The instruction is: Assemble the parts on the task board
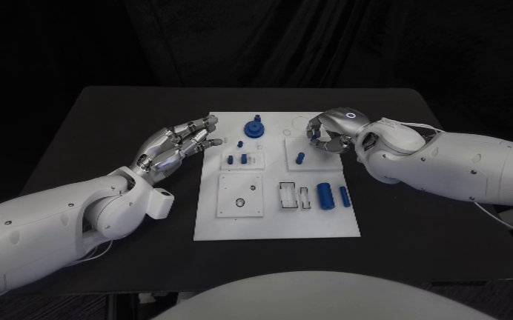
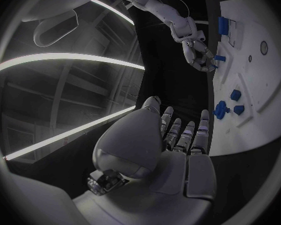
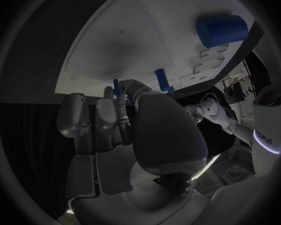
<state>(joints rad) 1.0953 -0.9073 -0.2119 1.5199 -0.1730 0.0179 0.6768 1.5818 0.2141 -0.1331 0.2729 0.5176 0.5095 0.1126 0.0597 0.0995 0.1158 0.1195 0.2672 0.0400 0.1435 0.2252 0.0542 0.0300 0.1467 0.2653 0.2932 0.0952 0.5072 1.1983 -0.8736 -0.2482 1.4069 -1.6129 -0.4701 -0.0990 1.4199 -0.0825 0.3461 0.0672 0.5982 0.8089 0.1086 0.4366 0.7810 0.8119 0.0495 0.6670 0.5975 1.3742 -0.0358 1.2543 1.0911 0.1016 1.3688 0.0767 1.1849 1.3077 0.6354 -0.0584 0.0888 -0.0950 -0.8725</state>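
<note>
— How do the hands stand?
— The left hand is spread, fingers apart, holding nothing, hovering at the left edge of the task board. The right hand is curled near the board's far right corner; whether it pinches anything I cannot tell, though a small blue part shows at its fingertips in the left wrist view.
— And the pieces?
— A round blue knob stands near the board's far edge, two blue cylinders lie toward its near right corner.
— The surface?
— A black tabletop, with a dark curtain behind.
</note>
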